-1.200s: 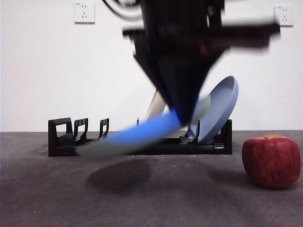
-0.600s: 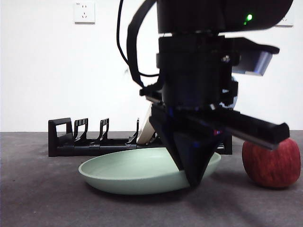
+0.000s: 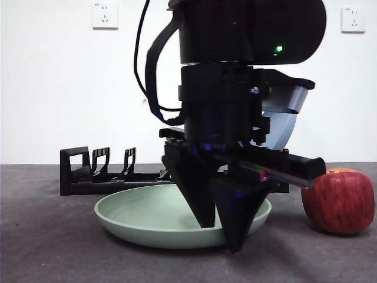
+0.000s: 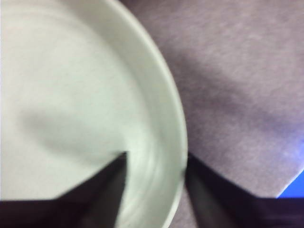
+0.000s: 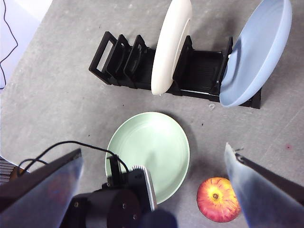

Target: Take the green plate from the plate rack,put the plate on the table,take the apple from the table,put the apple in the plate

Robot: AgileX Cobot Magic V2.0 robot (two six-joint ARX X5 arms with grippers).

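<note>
Plate (image 3: 147,215) down flat on table (image 3: 53,247) before rack (image 3: 94,174), left gripper (image 3: 221,233) straddling rim, jaws parted, gripping nothing; apple (image 3: 337,200) beside plate, not yet lifted; right gripper (image 5: 152,190) wide open, empty.

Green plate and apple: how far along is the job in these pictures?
Done: the green plate is out of the plate rack and lies flat on the table. In hand: the left gripper straddles the plate's rim, fingers apart. Left: the apple sits beside the plate on the table, untouched; the right gripper hangs open high above.
</note>
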